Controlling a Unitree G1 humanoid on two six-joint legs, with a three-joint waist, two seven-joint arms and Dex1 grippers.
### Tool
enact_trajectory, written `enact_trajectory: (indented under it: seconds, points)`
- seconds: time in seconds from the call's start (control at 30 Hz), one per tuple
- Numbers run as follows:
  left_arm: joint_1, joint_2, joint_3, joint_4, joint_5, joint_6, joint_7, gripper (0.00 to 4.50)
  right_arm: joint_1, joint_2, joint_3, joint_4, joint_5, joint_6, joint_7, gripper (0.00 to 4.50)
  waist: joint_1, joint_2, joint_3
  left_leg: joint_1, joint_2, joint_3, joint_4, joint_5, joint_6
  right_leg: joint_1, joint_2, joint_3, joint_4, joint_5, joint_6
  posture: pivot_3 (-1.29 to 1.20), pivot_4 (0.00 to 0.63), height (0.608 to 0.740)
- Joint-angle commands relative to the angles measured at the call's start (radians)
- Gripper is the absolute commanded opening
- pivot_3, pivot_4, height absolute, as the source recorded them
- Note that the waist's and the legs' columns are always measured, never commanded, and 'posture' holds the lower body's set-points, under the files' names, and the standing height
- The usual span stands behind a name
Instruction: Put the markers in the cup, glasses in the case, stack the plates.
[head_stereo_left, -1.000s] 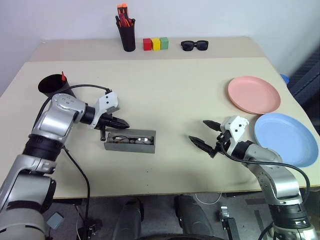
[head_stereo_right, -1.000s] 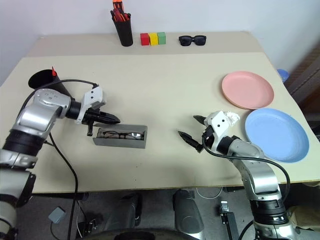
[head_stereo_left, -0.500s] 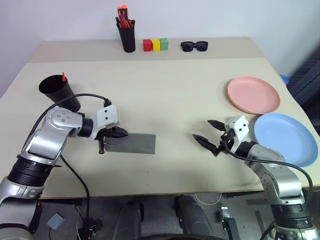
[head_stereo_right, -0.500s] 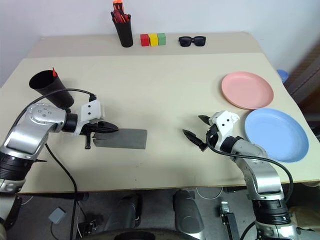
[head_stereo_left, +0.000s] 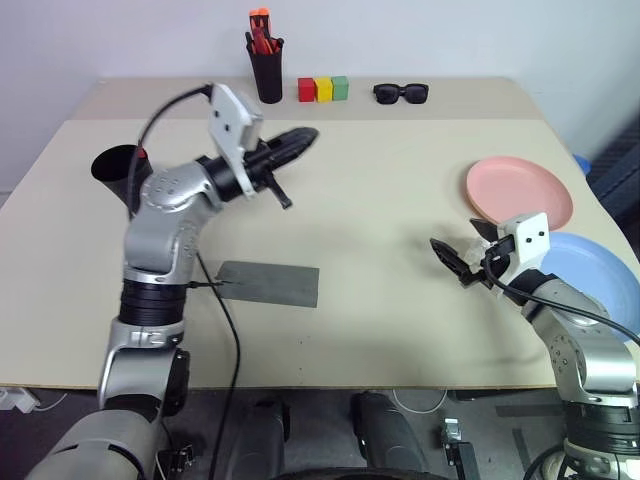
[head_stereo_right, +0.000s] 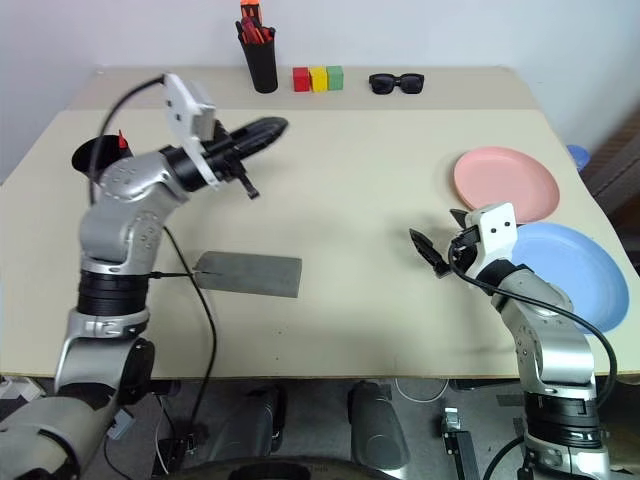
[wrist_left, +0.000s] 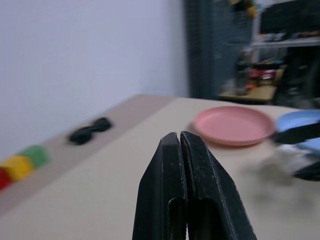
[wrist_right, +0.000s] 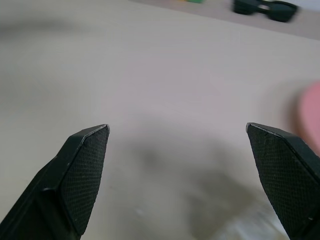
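Left pincer (head_stereo_left: 305, 137) pressed together, empty above table (head_stereo_left: 400, 180); right pincer (head_stereo_left: 455, 262) spread apart, apparently empty.

A salmon pink plate (head_stereo_left: 518, 190) sits at two o'clock, a light blue plate (head_stereo_left: 600, 270) below it; the case (head_stereo_left: 268, 284) is plain grey (closed); blocks (head_stereo_left: 323, 89) red, yellow, green.

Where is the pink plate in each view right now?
Left eye: pink plate at right, beyond the blue plate.
Right eye: at right, again beyond the blue plate.
Left wrist: right of centre, past the shut left pincer.
Right wrist: a pink sliver at the right edge.
Shared landmark: the sunglasses, at the table's far edge.
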Motion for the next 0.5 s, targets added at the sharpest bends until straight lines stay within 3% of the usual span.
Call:
enact_trajectory:
  seconds: [0.03,0.17,0.37,0.5]
  points:
    - [0.025,0.001,-0.068,-0.014,0.007,-0.051,-0.073,0.02,0.013,-0.029,-0.056,-0.043,-0.001,0.030,-0.035,4.50,-0.006,0.000,0.000,0.001,0.000,0.001,0.000,0.000,0.000,0.000,0.000,0.001,0.000,0.000,0.000,0.00,0.150,0.740]
    - [0.057,0.046,-0.152,0.018,-0.001,-0.056,-0.233,1.25,0.073,-0.054,-0.112,-0.087,-0.006,0.059,-0.062,4.50,-0.004,0.002,-0.001,0.001,0.001,0.001,-0.001,0.000,0.000,0.000,0.001,0.001,0.000,0.000,0.000,0.00,0.150,0.740]
    - [0.078,0.089,-0.177,-0.001,-0.035,-0.034,-0.355,4.30,0.168,-0.064,-0.174,-0.135,-0.022,0.116,-0.110,4.50,-0.002,0.002,-0.001,0.001,0.000,0.001,0.000,0.000,0.000,0.001,0.001,0.001,-0.001,0.000,0.000,0.00,0.150,0.740]
    - [0.097,0.121,-0.197,-0.023,-0.036,-0.038,-0.420,4.47,0.242,-0.060,-0.195,-0.178,-0.030,0.155,-0.126,4.50,-0.003,0.003,-0.001,0.001,0.000,0.001,-0.001,0.000,0.000,0.001,0.001,0.001,-0.001,-0.001,0.000,0.00,0.150,0.740]
